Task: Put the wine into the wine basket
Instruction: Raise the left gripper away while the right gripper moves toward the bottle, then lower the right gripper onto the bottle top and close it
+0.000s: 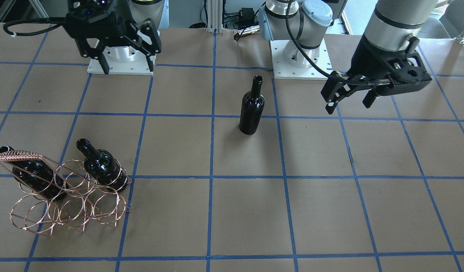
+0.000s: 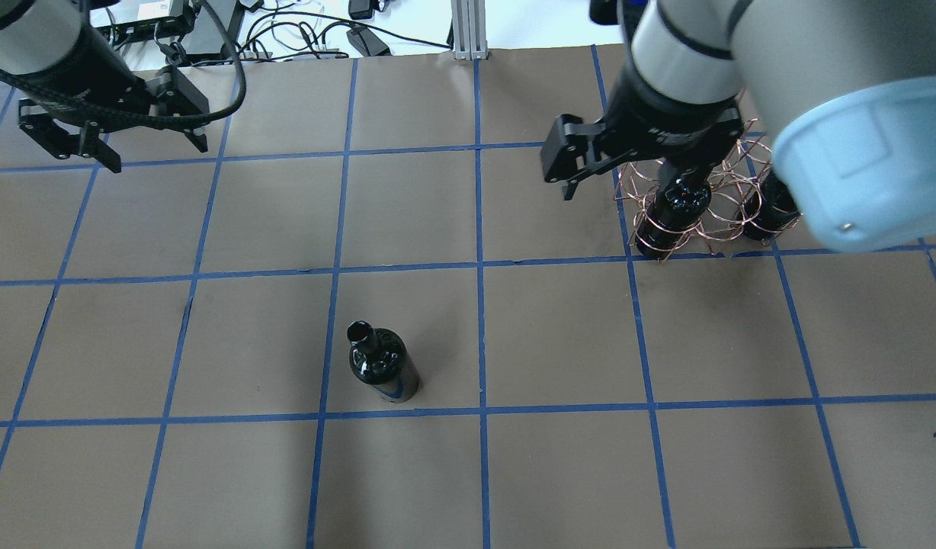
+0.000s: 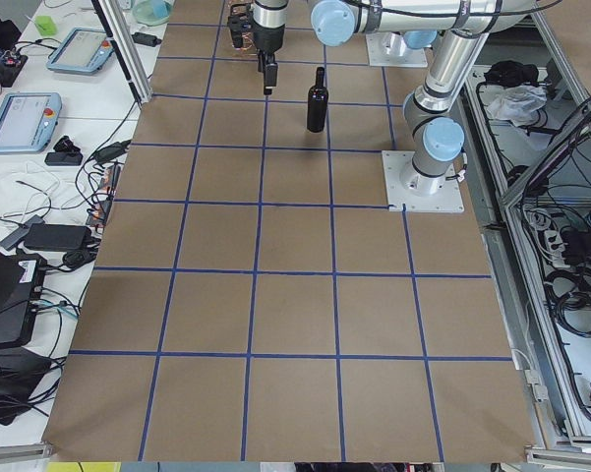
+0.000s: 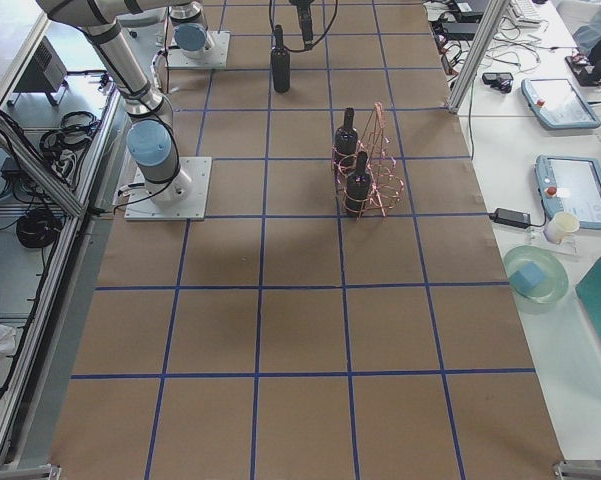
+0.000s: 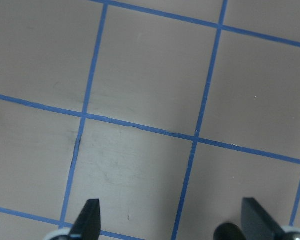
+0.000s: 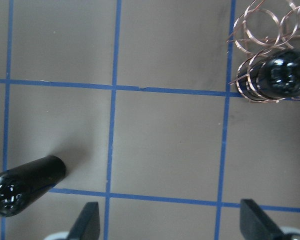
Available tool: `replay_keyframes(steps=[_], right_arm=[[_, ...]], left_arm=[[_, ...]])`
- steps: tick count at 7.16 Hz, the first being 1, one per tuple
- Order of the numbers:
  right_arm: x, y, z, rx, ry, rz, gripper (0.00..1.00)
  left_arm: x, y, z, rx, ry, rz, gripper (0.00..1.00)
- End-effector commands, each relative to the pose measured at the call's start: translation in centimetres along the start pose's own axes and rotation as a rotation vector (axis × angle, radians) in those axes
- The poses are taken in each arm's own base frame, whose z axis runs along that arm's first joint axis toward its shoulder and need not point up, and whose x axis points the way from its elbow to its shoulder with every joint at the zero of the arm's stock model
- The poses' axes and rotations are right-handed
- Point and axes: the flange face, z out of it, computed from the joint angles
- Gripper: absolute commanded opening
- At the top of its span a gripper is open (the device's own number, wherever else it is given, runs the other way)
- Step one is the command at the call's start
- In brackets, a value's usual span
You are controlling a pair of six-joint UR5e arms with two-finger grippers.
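Reaching for the wine bottle [image 1: 251, 109] looks like the step in hand. It stands upright and alone near the middle of the table [image 1: 330, 211], a little to the left and well apart from the basket [image 1: 67, 196] on the far right. The left gripper [image 1: 349, 107] hangs over the left side and the right gripper [image 1: 128, 68] is up beside the basket. Both have their jaws spread and nothing in them. Two bottles [image 1: 103, 168] already stand upright in the outer rings with their necks pointing up, and the space between them looks free, so that is probably the target. Whichever arm goes should come down with the jaws wide and centred on the bottle, so that neither finger nudges it over before they close. The glass is glossy and likely slippery, so a firm, square hold on the body seems safer than a pinch on the narrow neck. For the placing I would keep the bottle upright to match its neighbours and lower it in base first from above. Go slowly, because the thin wire frame looks light enough to slide or tip, and a knock could shift the bottles either side.
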Motion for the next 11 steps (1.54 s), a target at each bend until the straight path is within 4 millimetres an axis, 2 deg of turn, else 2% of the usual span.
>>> replay_keyframes(steps=[1, 2, 3, 4, 5, 6, 7, 10, 11], right_arm=[[-12.5, 2.6, 5.8, -0.048, -0.009, 0.095, 1.00], [-17.5, 3.7, 8.2, -0.040, -0.026, 0.137, 1.00], [-20.5, 4.0, 8.1, -0.033, -0.039, 0.197, 1.00], [-22.5, 4.4, 8.8, -0.061, -0.057, 0.222, 1.00], [-23.7, 4.8, 10.6, -0.106, -0.055, 0.256, 1.00], [-24.0, 4.9, 12.1, -0.126, -0.029, 0.243, 1.00], [-23.8, 4.9, 12.9, -0.139, -0.013, 0.236, 1.00], [-22.8, 5.8, 14.1, -0.177, 0.056, 0.143, 0.97], [-22.7, 6.0, 14.5, -0.189, 0.060, 0.142, 0.95]], left_arm=[[-2.9, -0.3, -0.6, 0.001, -0.033, 0.075, 1.00], [-2.9, -0.3, -0.7, -0.001, -0.033, 0.076, 1.00], [-3.0, -0.2, -0.6, -0.012, -0.034, 0.075, 1.00], [-2.9, -0.1, -0.6, -0.012, -0.034, 0.077, 1.00], [-2.9, 0.3, -0.7, -0.028, -0.030, 0.077, 1.00], [-3.0, 0.3, -0.7, -0.027, -0.029, 0.076, 1.00], [-3.0, 0.5, -0.9, -0.027, -0.035, 0.076, 1.00], [-3.4, 0.7, -0.7, -0.054, -0.041, 0.069, 1.00], [-4.9, 0.7, -0.5, -0.078, -0.054, 0.045, 1.00]])
